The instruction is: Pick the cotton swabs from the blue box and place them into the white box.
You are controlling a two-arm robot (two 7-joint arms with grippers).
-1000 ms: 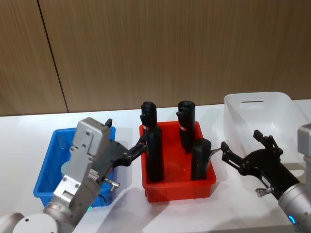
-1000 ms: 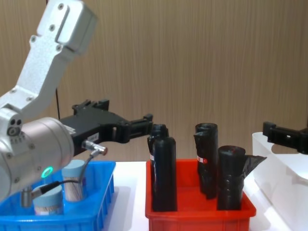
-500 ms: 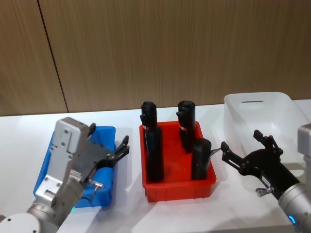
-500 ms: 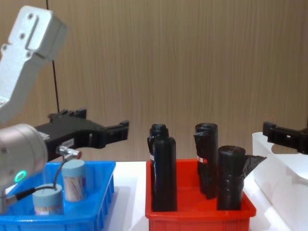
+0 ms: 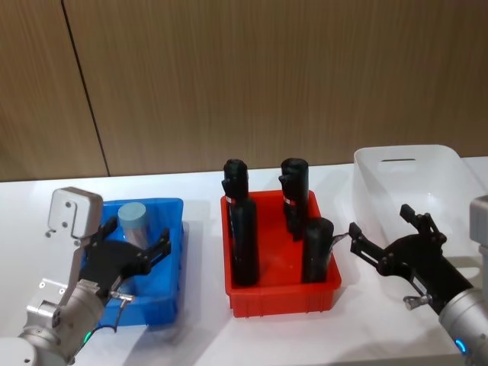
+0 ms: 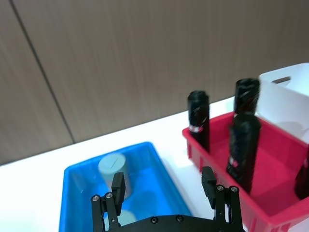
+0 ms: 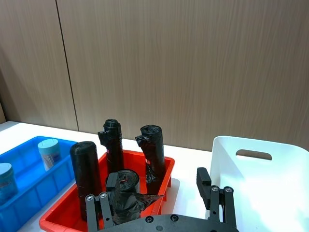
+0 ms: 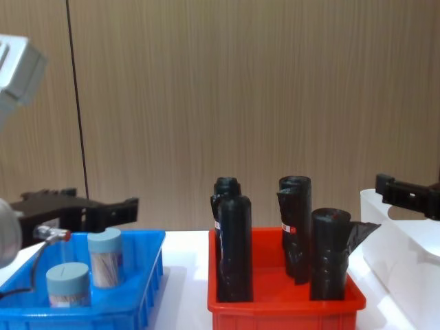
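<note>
Hovering above the near half of the blue box [image 5: 171, 293], the left gripper [image 5: 137, 242] has its two fingers spread wide apart and grips nothing. Two cotton swabs jars stand upright in that box, both with pale lids. One [image 5: 134, 219] is at the far end, just beyond the gripper's fingertips. The other [image 8: 69, 284] is nearer and a little to the left; from the head camera it lies under the gripper. From the chest camera the gripper's fingers sit higher than both lids and touch neither jar.

Three bins stand in a row on the white table [image 5: 198, 191]: the blue box on the left, a red bin [image 5: 282, 293] in the middle and the white box [image 5: 442, 164] on the right, set a bit farther back. The red bin holds four upright black rolls, two at the far side [image 5: 235, 183] [image 5: 293, 183] and two at the near side [image 5: 244, 240] [image 5: 316, 248]. The near right roll is the shortest, and a flap of its wrap sticks out to the right.

The right gripper [image 5: 379, 221] hangs on the near right, just beside the red bin's right wall and in front of the white box. Its fingers are also apart, with nothing between them.
</note>
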